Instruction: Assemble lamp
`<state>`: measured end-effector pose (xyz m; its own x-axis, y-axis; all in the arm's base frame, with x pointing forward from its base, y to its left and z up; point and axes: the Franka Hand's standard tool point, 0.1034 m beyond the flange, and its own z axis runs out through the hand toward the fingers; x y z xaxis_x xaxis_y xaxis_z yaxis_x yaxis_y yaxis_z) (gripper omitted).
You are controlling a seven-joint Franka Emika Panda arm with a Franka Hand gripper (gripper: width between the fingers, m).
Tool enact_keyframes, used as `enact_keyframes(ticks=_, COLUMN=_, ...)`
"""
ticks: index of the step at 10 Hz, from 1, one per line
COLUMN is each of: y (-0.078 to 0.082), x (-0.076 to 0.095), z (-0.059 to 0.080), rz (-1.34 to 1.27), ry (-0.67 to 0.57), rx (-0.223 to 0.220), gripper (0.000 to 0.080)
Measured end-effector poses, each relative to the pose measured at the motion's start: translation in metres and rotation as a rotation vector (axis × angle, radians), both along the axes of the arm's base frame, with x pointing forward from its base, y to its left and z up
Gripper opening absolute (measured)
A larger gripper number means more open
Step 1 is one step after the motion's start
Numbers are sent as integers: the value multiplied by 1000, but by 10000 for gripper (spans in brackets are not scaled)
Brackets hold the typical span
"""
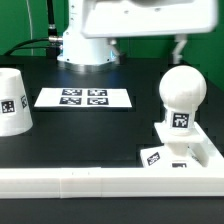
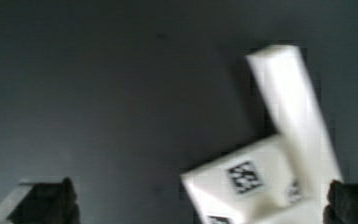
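Bulb [image 1: 181,92] sitting upright in the base [image 1: 178,148]

Shade [image 1: 13,100] stands off to the left on the bench; gripper [image 2: 190,203] up above, jaws apart, holding nothing.

- One lamp base [image 1: 178,150], a blocky white piece.
- One round-headed bulb [image 1: 181,90], standing on that base.
- One cone-shaped shade [image 1: 13,100].
- One long white rail [image 1: 80,180].
- One marker board [image 1: 85,97], printed with four black tags.
- One robot arm [image 1: 95,30], with one gripper [image 2: 202,205] of two fingers [image 2: 44,203].
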<state>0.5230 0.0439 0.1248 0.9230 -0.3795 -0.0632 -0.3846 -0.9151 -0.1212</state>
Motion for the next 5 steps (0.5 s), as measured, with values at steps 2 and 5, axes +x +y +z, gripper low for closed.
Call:
enact_keyframes(ticks=2, y=-45, x=2, z=-5, rz=31, ry=-5, rx=-14, gripper=699)
enact_keyframes(ticks=5, y=-51, x=5, z=-3, rz=28, ry=-10, rx=-17, gripper=699)
